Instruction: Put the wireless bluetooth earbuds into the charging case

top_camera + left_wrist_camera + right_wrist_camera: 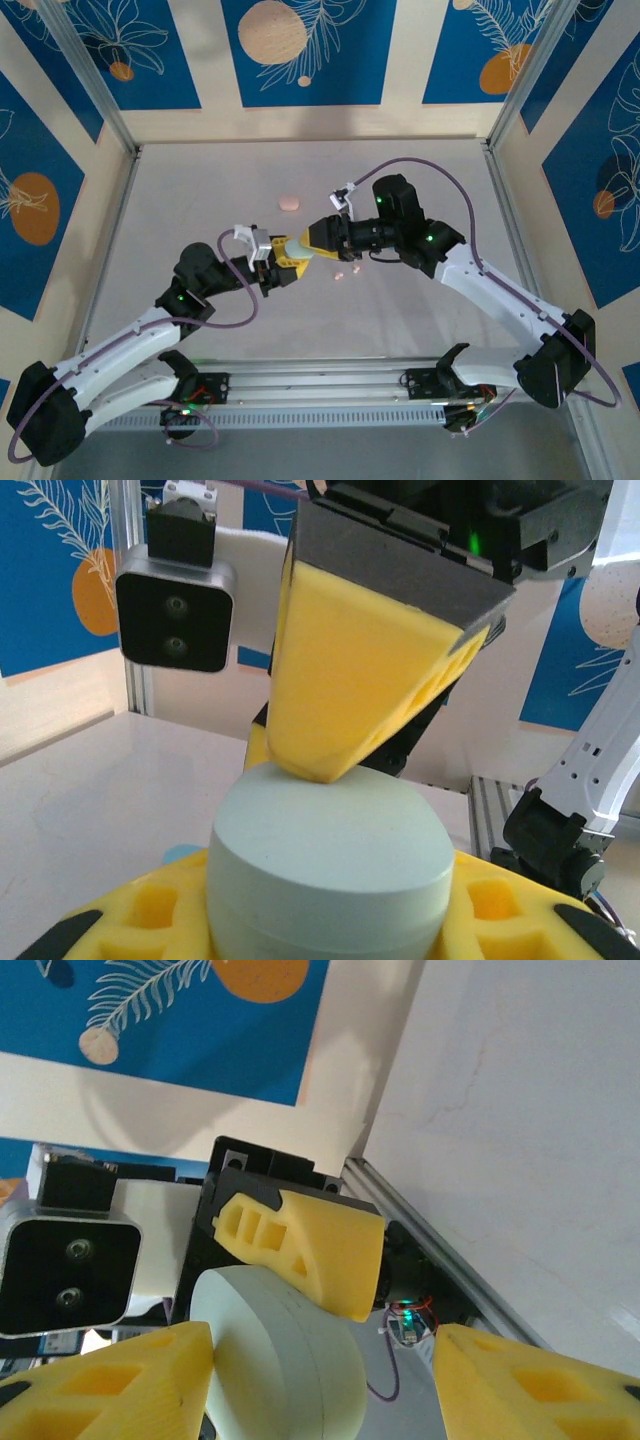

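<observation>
Top view: left tool and right tool meet mid-counter. The left tool pinches the mint case. Two pink buds lie on the counter just beside the right tool, on its near side. A pink case sits farther back.

Left wrist: we see the left tool clamped on the mint case. One right-tool finger touches its top.

Right wrist: the right tool is spread, one finger against the mint case.
</observation>
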`<state>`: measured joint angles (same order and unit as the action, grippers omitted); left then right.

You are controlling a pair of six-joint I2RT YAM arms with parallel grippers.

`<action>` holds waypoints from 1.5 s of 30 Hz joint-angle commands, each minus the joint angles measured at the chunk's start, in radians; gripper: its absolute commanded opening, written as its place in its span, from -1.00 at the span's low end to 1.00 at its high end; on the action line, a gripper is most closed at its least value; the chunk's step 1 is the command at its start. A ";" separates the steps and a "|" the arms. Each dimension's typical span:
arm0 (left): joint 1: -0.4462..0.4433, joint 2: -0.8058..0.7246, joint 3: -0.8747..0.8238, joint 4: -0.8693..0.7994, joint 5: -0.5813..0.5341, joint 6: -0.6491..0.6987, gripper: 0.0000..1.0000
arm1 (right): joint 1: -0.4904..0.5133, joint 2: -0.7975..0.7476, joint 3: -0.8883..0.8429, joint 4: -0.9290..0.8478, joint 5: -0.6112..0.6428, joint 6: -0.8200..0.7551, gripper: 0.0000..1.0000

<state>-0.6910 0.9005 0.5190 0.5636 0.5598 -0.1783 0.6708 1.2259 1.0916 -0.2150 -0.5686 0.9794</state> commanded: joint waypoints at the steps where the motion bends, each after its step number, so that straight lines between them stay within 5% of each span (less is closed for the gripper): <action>1: -0.013 0.004 0.036 0.095 -0.004 -0.030 -0.45 | 0.004 0.006 -0.029 0.125 -0.106 0.052 0.17; 11: -0.013 0.004 0.028 0.102 -0.021 -0.030 -0.43 | 0.004 0.024 -0.059 0.232 -0.190 0.113 0.08; 24: -0.013 -0.003 0.034 0.054 -0.040 -0.015 -0.24 | -0.013 0.007 -0.074 0.215 -0.150 0.099 -0.60; 33: -0.014 -0.018 0.036 0.006 -0.072 0.003 0.16 | -0.060 -0.045 -0.127 0.270 -0.098 0.129 -0.70; 45: -0.014 -0.046 0.038 -0.057 -0.152 0.019 0.32 | -0.221 -0.127 -0.304 0.172 0.109 0.128 -0.74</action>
<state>-0.6945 0.8764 0.5209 0.5327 0.4484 -0.1730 0.4923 1.1221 0.8314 0.0277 -0.5526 1.1191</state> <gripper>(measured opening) 0.657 0.291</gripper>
